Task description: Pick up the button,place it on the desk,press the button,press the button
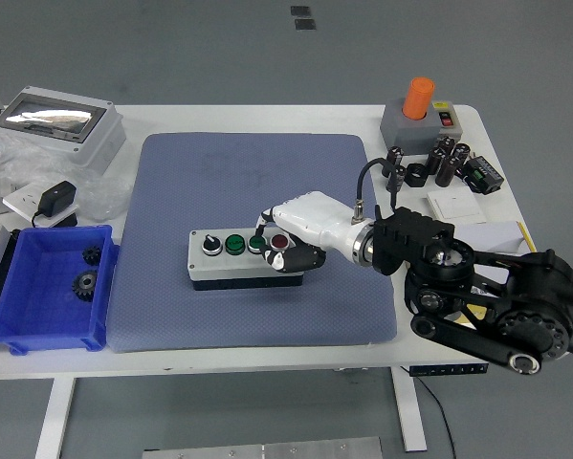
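The button box [231,267] is a grey case with a black-and-white selector [212,246], two green buttons [234,245] and a red button [279,240]. It lies on the blue-grey mat [257,172], a little left of centre. My right hand [273,240] reaches in from the right over the box's right end. Its fingers [265,219] curl down over the top of the box. Its thumb [279,259] reaches over the top face, with the red button showing between them. The box rests flat on the mat. My left arm is out of view.
A blue bin [37,330] holding gears sits at the left edge, with a black adapter [56,202] and a clear-lidded grey box [54,120] behind it. At the back right stand an orange-topped switch box [418,108], several black cylinders [439,163] and a white plate [453,205].
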You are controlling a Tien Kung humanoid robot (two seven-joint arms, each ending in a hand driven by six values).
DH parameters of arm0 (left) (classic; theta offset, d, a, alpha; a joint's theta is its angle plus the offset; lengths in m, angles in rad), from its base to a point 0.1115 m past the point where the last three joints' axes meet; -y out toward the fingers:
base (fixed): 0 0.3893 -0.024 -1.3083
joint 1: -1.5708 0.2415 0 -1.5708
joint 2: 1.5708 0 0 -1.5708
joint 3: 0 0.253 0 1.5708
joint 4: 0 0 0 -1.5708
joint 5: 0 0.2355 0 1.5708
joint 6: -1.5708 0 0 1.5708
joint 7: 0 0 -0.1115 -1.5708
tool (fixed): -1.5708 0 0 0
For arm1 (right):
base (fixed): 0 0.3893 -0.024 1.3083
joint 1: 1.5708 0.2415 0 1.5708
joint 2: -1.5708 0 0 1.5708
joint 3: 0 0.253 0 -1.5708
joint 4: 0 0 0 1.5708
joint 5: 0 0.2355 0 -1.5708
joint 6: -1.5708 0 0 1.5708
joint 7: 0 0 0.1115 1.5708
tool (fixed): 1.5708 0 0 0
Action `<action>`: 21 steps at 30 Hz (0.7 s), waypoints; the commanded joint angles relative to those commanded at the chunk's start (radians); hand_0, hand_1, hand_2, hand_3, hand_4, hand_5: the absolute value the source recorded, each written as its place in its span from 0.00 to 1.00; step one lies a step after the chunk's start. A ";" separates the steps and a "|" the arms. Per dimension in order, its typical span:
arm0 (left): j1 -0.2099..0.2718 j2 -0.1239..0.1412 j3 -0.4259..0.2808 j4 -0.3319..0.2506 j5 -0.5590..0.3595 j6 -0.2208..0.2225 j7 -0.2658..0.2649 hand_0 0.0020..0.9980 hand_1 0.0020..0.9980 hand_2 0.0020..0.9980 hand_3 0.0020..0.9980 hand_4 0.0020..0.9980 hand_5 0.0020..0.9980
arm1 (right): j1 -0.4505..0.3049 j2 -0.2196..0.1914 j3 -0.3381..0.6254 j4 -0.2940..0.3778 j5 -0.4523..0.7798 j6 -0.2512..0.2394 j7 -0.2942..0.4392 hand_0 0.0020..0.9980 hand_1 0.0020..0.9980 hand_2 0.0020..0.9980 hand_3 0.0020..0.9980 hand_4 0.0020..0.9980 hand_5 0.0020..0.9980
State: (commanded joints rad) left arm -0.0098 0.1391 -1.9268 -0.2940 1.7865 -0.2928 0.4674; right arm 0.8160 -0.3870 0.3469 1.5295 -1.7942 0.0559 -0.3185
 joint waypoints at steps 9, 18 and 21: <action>-0.001 0.000 -0.004 0.001 0.007 0.001 -0.008 0.87 0.85 0.81 0.94 1.00 0.93 | -0.005 0.027 -0.022 -0.045 0.003 -0.014 0.000 0.06 0.01 0.12 0.70 0.41 0.28; -0.001 -0.001 -0.009 0.007 0.020 0.007 -0.032 0.87 0.85 0.80 0.94 1.00 0.96 | -0.016 0.024 -0.015 -0.054 0.022 -0.023 0.017 0.05 0.01 0.12 0.69 0.41 0.27; 0.001 -0.001 -0.009 0.007 0.020 0.009 -0.034 0.87 0.85 0.80 0.94 1.00 0.96 | -0.032 0.000 0.046 -0.017 0.076 -0.015 0.057 0.05 0.01 0.12 0.69 0.41 0.27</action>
State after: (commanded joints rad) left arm -0.0091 0.1380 -1.9357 -0.2875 1.8061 -0.2835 0.4330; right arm 0.7844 -0.3865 0.3932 1.5123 -1.7180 0.0407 -0.2613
